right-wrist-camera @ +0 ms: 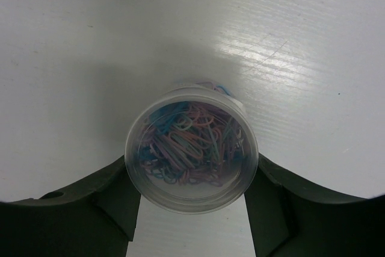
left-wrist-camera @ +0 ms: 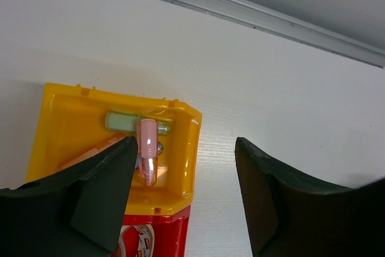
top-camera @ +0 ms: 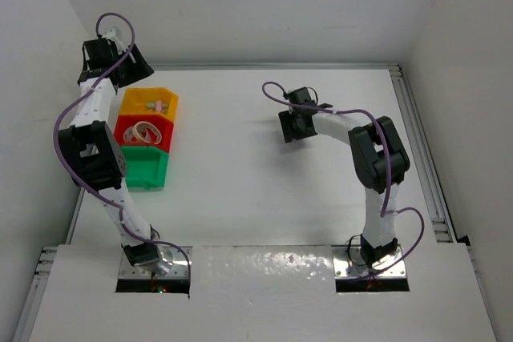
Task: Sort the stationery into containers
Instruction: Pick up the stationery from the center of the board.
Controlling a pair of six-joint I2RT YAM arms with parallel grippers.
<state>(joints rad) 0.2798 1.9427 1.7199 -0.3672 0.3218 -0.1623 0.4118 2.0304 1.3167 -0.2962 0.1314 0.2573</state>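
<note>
Is about to clamp one clear clip tub in right gripper; spreads left gripper wide near yellow bin, one of three.

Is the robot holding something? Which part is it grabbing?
Right gripper is about to pinch a clear tub of coloured paper clips by its round sides. Left gripper holds nothing.
</note>
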